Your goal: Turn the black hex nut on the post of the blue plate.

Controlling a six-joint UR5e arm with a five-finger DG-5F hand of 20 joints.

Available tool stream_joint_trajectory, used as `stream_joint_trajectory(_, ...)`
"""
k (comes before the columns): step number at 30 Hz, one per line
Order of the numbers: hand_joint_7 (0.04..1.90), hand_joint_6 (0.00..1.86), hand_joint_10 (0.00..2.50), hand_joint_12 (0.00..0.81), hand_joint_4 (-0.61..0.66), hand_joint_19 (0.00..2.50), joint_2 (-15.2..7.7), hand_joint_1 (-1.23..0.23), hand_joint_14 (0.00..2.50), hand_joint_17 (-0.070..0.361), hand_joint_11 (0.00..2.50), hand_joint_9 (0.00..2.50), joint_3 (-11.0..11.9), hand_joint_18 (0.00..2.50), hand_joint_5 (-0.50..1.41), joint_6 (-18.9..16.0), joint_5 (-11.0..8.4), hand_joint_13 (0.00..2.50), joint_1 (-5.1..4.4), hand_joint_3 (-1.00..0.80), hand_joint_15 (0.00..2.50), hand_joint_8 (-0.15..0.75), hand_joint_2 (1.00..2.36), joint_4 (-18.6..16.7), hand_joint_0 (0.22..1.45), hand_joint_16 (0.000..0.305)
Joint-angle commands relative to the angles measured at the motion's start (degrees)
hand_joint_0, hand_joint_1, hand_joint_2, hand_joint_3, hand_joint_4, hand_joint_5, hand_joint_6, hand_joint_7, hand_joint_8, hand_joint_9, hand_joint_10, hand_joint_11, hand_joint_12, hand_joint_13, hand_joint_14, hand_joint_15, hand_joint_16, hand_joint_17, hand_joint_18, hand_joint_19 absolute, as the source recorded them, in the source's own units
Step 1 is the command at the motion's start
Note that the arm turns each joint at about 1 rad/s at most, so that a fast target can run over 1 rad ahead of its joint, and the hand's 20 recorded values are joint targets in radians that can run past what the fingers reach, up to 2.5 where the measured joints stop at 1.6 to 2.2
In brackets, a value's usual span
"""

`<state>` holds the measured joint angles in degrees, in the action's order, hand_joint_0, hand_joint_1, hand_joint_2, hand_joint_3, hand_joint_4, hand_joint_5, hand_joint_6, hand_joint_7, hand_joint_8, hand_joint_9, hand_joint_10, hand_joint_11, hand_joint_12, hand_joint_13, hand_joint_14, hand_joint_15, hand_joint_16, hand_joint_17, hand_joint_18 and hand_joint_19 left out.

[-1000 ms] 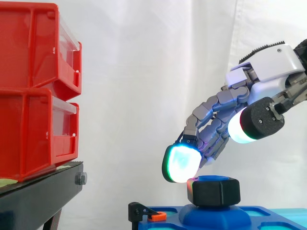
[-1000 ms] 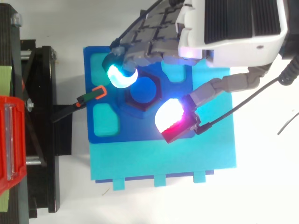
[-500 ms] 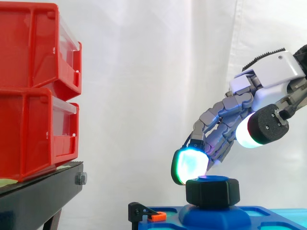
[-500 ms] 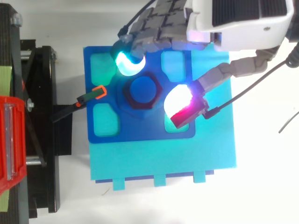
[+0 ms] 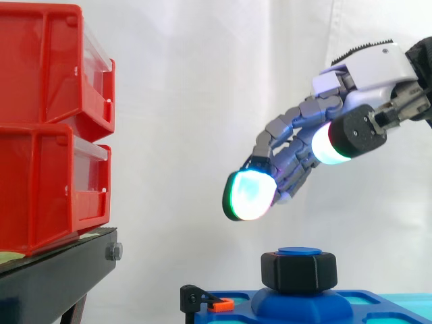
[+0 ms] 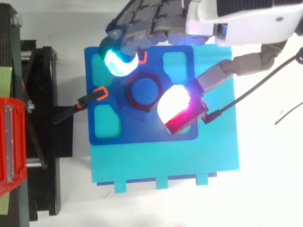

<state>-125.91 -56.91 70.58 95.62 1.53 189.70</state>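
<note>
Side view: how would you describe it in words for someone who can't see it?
A robot hand hovers open above a black hex nut, a clear gap between them, one fingertip pad glowing green-white. The nut sits on the post of a blue plate; two stacked red bins rest on a black stand at left.

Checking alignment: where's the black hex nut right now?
Side view: the black hex nut sits low, right of centre, on the post of the blue plate; the hand hovers above, clear of it.
</note>
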Motion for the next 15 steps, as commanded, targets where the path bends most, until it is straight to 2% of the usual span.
stream_joint_trajectory(1, 0.68, 0.5, 0.0, 0.403, 0.22, 0.19, -0.2, -0.39, 0.0, 0.137, 0.0, 0.47, -0.1, 0.57, -0.19, -0.4, -0.7, 0.51, -0.47, -0.5, 0.01, 0.277, 1.0, -2.3, 0.48, 0.061)
stream_joint_trajectory(5, 0.68, 0.5, 0.0, 0.404, 0.21, 0.2, -0.8, -0.39, 0.0, 0.137, 0.0, 0.47, -0.4, 0.58, -0.19, -0.9, -1.4, 0.51, -0.91, -0.5, 0.01, 0.278, 1.0, -3.1, 0.48, 0.061)
stream_joint_trajectory(9, 0.68, 0.5, 0.0, 0.407, 0.22, 0.19, -1.0, -0.39, 0.0, 0.137, 0.0, 0.47, -0.9, 0.57, -0.19, -1.3, -2.28, 0.5, -1.7, -0.5, 0.01, 0.277, 1.0, -3.5, 0.48, 0.061)
stream_joint_trajectory(12, 0.69, 0.5, 0.0, 0.407, 0.22, 0.19, -1.0, -0.39, 0.0, 0.137, 0.0, 0.47, -1.4, 0.57, -0.19, -1.6, -3.95, 0.49, -2.58, -0.5, 0.01, 0.277, 1.0, -3.5, 0.48, 0.061)
stream_joint_trajectory(15, 0.69, 0.5, 0.0, 0.407, 0.22, 0.19, -1.0, -0.39, 0.0, 0.137, 0.0, 0.47, -2.1, 0.57, -0.19, -1.6, -4.3, 0.49, -2.93, -0.5, 0.01, 0.277, 1.0, -3.5, 0.48, 0.061)
